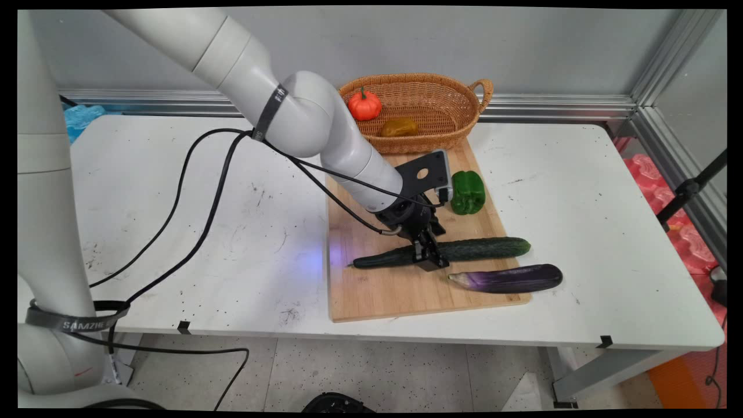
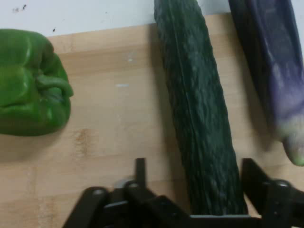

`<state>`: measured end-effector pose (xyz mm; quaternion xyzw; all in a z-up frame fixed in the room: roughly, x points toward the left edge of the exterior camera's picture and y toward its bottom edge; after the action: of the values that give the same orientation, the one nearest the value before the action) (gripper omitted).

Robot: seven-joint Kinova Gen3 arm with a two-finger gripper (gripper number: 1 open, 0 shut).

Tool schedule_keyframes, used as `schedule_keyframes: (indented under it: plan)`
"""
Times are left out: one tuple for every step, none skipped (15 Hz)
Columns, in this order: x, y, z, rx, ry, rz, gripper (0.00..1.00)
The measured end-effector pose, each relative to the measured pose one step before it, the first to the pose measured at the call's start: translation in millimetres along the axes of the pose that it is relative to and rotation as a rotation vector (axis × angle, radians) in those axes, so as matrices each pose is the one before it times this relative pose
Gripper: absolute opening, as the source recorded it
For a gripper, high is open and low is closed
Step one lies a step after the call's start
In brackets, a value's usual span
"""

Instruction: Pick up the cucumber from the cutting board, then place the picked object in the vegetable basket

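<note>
My gripper (image 1: 426, 256) is down on the wooden cutting board (image 1: 395, 293), open and straddling a long dark green cucumber (image 1: 484, 248) a little left of its middle. In the hand view the cucumber (image 2: 199, 109) runs up between my fingers (image 2: 140, 167). The right finger is close against it and a gap shows at the left one. A purple eggplant (image 1: 511, 278) lies just in front of the cucumber, its pale stem end (image 2: 294, 147) near my right finger. A green bell pepper (image 1: 468, 191) sits behind on the board, apart from the gripper.
A wicker basket (image 1: 450, 101) stands at the board's far end, holding a small orange pumpkin (image 1: 364, 105) and a yellow-brown vegetable (image 1: 399, 126). Black cables (image 1: 191, 191) hang from the arm over the left part of the white table (image 1: 609, 232).
</note>
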<state>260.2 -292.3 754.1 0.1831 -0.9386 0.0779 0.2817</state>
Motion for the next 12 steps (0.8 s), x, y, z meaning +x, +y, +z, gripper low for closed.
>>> schedule_keyframes:
  plan:
    - [-0.79,-0.23,1.09,-0.00012,-0.00083,0.00253,0.00]
    - [-0.51,-0.21,0.68,-0.00001,-0.00050,0.00178,0.00]
    - [-0.53,-0.22,0.30,-0.00010,-0.00037,0.00136,0.00]
    - [-0.13,-0.38,0.01,0.00022,-0.00068,0.00059,0.00]
    - [0.49,-0.65,-0.23,-0.00048,0.00034,0.00114,0.00]
    - [0.41,-1.11,-0.90,-0.00055,-0.00232,-0.00028,0.00]
    - [0.93,-1.36,-1.79,-0.00174,-0.00112,-0.00203,0.00]
    - [1.07,-1.79,-2.57,-0.00115,0.00010,-0.00415,0.00]
    - [1.15,-1.40,-1.91,-0.00188,-0.00033,-0.00184,0.00]
    - [2.16,-2.36,-2.63,-0.00297,0.00064,-0.00229,0.00]
    - [2.12,-2.88,-3.53,-0.00270,0.00153,-0.00302,0.00]
    - [3.33,-3.94,-5.20,-0.00323,0.00513,-0.00385,0.00]
